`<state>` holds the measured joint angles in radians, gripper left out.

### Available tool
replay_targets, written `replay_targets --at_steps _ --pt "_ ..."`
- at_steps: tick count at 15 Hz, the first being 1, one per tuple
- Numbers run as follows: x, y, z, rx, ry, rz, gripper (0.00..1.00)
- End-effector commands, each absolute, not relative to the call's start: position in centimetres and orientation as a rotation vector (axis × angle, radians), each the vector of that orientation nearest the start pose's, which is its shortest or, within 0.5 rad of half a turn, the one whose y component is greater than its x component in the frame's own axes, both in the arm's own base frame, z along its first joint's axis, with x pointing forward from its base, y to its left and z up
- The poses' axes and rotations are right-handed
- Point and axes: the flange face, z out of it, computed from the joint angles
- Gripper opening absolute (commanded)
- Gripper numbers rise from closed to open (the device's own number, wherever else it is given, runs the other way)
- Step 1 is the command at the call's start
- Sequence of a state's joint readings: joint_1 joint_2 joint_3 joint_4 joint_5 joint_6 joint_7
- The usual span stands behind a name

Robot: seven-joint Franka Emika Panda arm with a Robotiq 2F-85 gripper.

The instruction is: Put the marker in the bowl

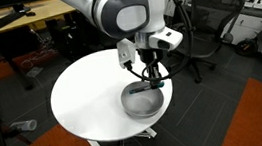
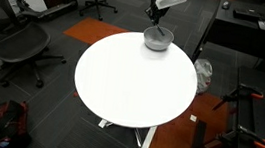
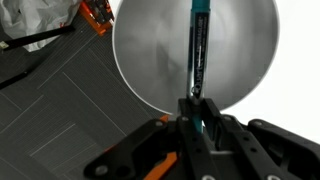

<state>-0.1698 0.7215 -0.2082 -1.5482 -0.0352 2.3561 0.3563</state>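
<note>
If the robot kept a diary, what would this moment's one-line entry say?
step: marker held over bowl | gripper: shut on marker | release: not yet done | bowl: on white table, near its edge

The marker (image 3: 197, 55), a thin dark stick with a teal tip, runs nearly upright through the upper middle of the wrist view. The hand (image 3: 198, 110) pinches its lower end. Behind it lies the bowl (image 3: 150, 50), round, smooth and grey-silver, sitting near the tabletop (image 1: 84, 99) edge.

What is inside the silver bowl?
The bowl looks bare and grey inside in the wrist view. The claw holds the marker over it, and they hide a strip of its inside.
</note>
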Motion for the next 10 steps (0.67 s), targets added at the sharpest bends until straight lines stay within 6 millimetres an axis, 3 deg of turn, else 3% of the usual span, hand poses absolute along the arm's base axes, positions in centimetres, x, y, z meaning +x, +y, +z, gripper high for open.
replay_targets --at_steps 1,2,3,5,8,10 --pt "67.9 -24.3 23.3 -3.099 1.069 -0.172 0.05" --pt "67.9 -24.3 23.0 -3.096 1.072 -0.165 0.08" --pt "68.0 -24.2 22.8 -3.089 1.075 -0.157 0.44" --pt "68.0 -24.1 22.3 -3.085 1.078 -0.149 0.52" --pt "68.0 -23.8 22.3 -3.086 1.063 -0.141 0.73" --pt "67.9 -22.8 23.3 -3.078 1.009 -0.138 0.89"
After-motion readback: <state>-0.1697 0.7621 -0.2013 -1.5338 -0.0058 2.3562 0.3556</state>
